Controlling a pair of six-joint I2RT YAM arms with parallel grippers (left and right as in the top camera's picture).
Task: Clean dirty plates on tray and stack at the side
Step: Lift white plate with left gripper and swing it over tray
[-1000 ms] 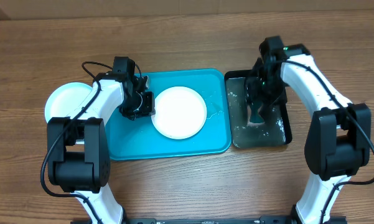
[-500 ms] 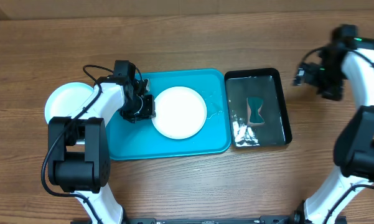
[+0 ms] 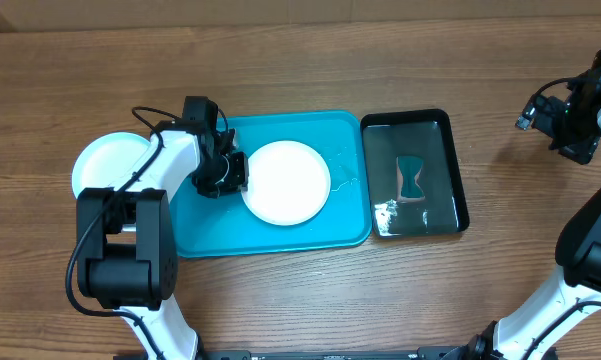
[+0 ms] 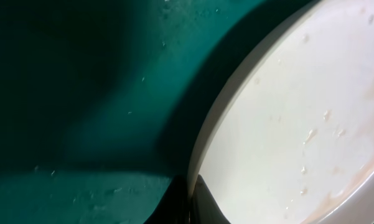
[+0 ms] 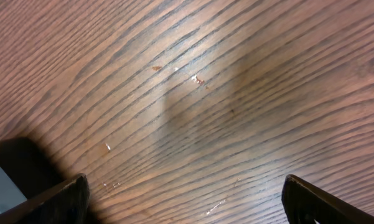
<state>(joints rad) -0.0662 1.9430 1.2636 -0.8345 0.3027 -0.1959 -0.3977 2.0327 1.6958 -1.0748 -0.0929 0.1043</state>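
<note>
Left gripper (image 3: 226, 172) clenched on the left rim of the white plate (image 3: 287, 181), arm reaching in across the left end of the teal tray (image 3: 280, 238)
- Plate lies flat, roughly mid-tray, with bare tray floor showing all round it
- Right gripper (image 5: 183, 183) released, fingers spread wide with nothing between them; it hangs over bare wood at the far right of the table (image 3: 300, 300), well apart from both trays

Views compared
- Overhead gives the layout, but the left gripper's body hides the contact itself
- Left wrist is close in: the plate rim curves down into a dark fingertip (image 4: 174, 211) at the bottom of the frame. Water drops dot the plate face, with a faint reddish smear near its lower right. Wet specks on the tray floor
- Right wrist shows only wood grain, a few small crumbs and the two fingers at the lower corners. There is a dark shape at lower left; cannot tell what it is

Edges and room
- Second plate (image 3: 102, 165), pale, sits on the table just left of the tray, its right side under the left arm
- Black tray (image 3: 458, 170) stands just beside the teal tray's right edge; touching or not, cannot tell. It holds water and a small teal hourglass-shaped piece (image 3: 410, 177)
- Open wood in front of and behind both trays, and between the black tray and the right gripper
</note>
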